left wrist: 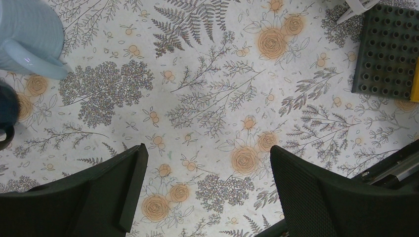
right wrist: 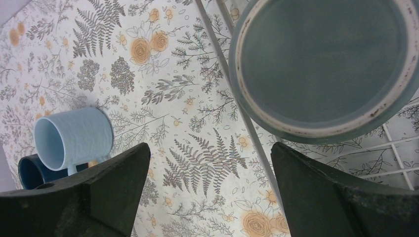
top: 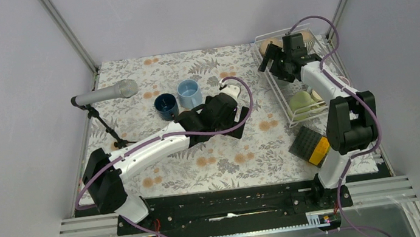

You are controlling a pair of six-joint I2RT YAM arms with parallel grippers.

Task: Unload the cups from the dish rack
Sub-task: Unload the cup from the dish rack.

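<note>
Reaching over the dish rack (top: 280, 91), right arm (top: 320, 78) has jaws apart; left arm (top: 150, 148), stretched mid-table, likewise

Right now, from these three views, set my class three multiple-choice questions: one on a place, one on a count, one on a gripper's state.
1. Where does the light blue cup stand relative to the dish rack?
A) inside it
B) on the table to its left in the top view, beside the dark blue cup
C) behind it, at the far wall

2. How many cups stand on the table outside the rack?
A) two
B) none
C) five

3. How is the right gripper?
A) shut on a cup
B) shut, empty
C) open, holding nothing

Answers:
1 B, the top view shows the pair side by side on the cloth.
2 A, only the two blue ones are out.
3 C, its jaws stand wide apart with nothing between them.
</note>
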